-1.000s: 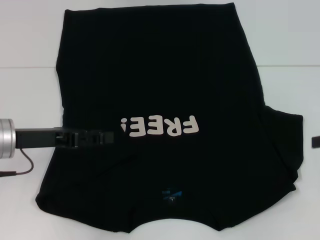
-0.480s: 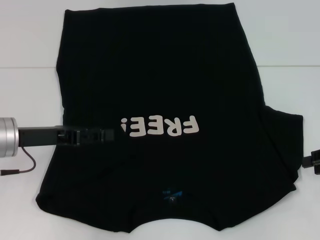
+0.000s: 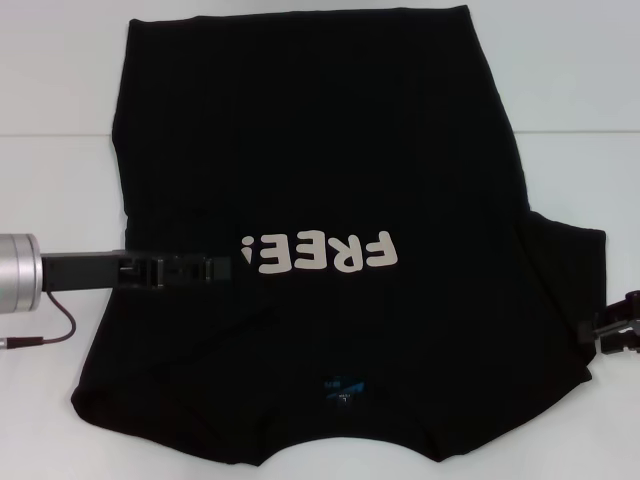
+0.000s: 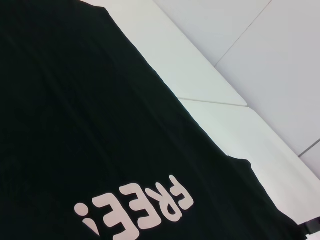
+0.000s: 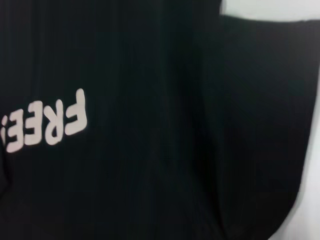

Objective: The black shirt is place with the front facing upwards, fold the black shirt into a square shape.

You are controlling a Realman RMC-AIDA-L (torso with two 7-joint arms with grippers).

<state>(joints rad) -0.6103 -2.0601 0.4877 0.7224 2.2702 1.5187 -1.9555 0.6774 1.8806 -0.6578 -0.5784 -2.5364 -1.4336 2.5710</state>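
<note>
- Jaws of the left gripper (image 3: pixel 222 269) hover over the shirt (image 3: pixel 330 150), pointing at the "FREE!" print (image 3: pixel 320 253); whether they are parted or closed cannot be told against the black fabric.
- Right gripper (image 3: pixel 612 333) shows only at the picture's edge, over the edge of the right sleeve (image 3: pixel 570 290); its jaw state cannot be told.
- Shirt lies front up on the white table (image 3: pixel 60 180), collar and blue label (image 3: pixel 343 387) nearest the robot, left sleeve folded inward.

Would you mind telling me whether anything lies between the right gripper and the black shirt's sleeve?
Nothing visible does. The right gripper sits at the edge of the black shirt, with its tips over the edge of the sleeve.
</note>
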